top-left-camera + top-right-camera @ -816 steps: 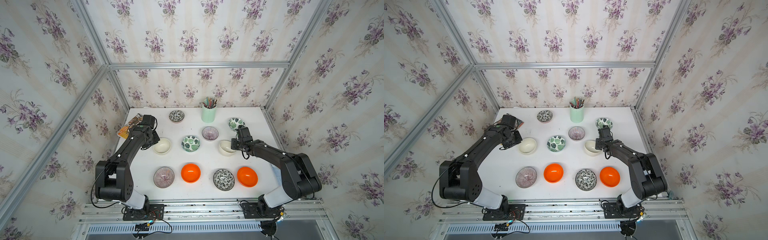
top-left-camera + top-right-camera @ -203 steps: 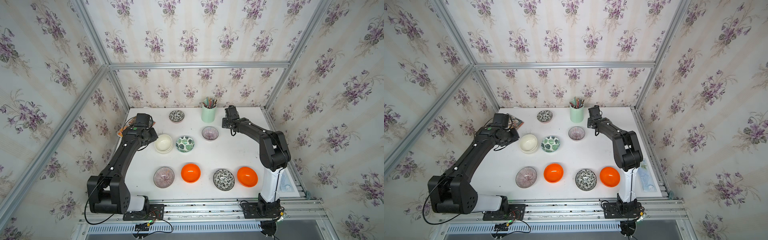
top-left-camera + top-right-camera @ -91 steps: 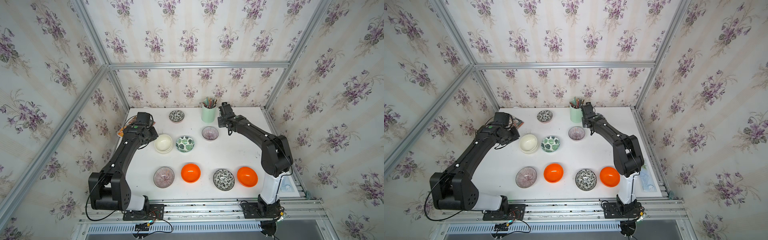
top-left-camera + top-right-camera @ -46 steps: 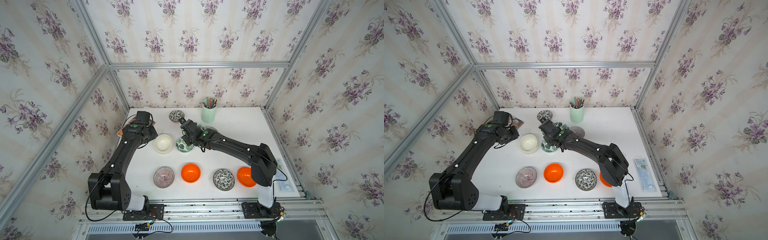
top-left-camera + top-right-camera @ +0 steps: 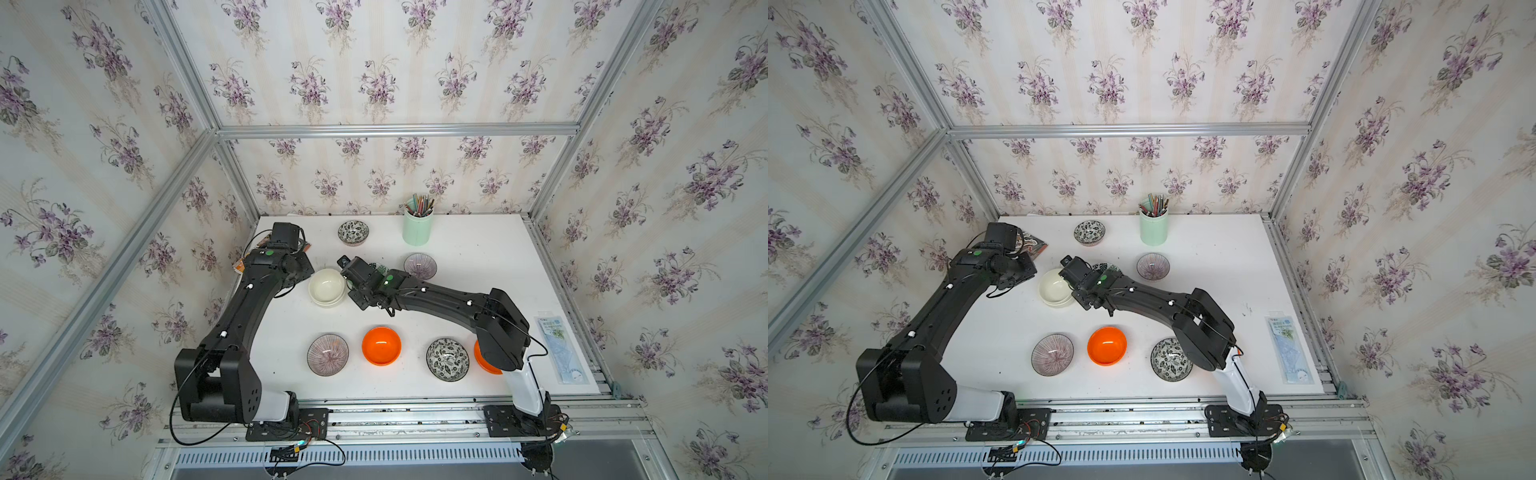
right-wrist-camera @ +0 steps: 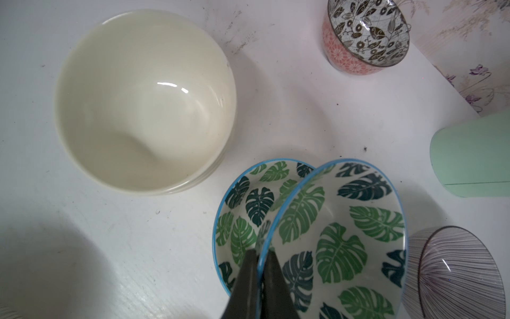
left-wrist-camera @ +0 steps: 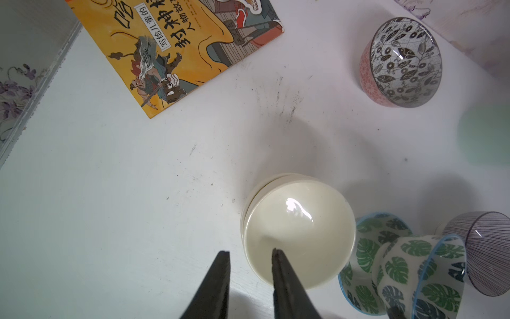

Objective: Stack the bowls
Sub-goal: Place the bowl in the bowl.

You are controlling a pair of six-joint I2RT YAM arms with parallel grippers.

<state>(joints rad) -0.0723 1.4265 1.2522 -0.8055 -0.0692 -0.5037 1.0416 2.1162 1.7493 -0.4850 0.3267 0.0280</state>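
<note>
Right gripper (image 6: 259, 265) clenched on rim of the glazed white round bowl with green leaves (image 6: 339, 234), hanging tilted over its twin (image 6: 240, 210) just below the jaws. Slick, chippable glaze: pinch the rim, lower gently. Left gripper (image 7: 249, 255) parted in the air near the cream-white bowl stack (image 7: 298, 234), gripping nothing.

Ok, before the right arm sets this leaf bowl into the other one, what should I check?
1. Grip: the right gripper has its jaws pinching the rim of the held leaf bowl: ok.
2. Alignment: it is tilted and off-centre over the lower leaf bowl: not ok.
3. Lower leaf bowl upright, visible interior empty: ok.
4. Other arm: the left gripper, jaws apart in the air near the cream stack, is away from the leaf bowls: ok.
5. Clearance to the purple striped bowl close beside: cannot tell.
</note>
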